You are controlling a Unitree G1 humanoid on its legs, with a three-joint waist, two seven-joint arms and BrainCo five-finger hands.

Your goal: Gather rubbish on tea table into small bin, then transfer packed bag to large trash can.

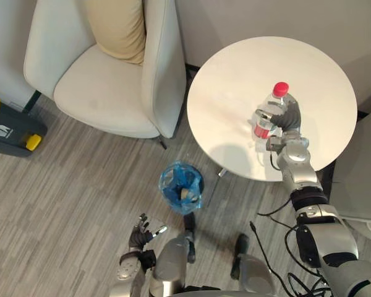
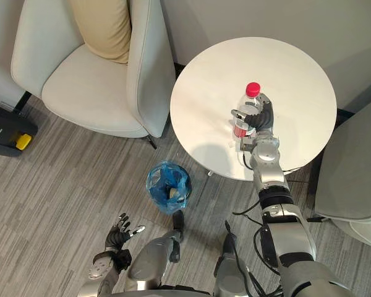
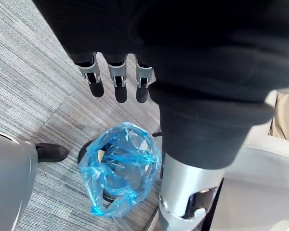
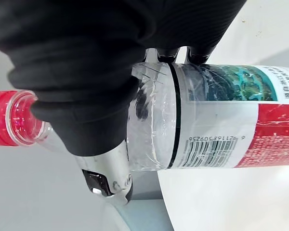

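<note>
One red-capped bottle (image 1: 273,102) stands toward the near edge of the round table (image 1: 235,68), perhaps raised slightly off it, with the right hand (image 1: 290,119) wrapped round it. Lower, the left hand (image 1: 140,234) hangs loosely spread above the floor near the blue-lined small bin (image 1: 182,187).

Bottle (image 1: 272,104) upright on the table (image 1: 235,80) — bin (image 1: 170,182) on the floor left of it, perhaps scrap (image 1: 184,194) inside

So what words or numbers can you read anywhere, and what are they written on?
"6 921168509256": the digits beside the barcode on the label of the water bottle, which the right robot hand is holding.
Small characters at the far end of that label: too small to read.
White sign on the large trash can: a picture symbol, with no words I can read.
</note>
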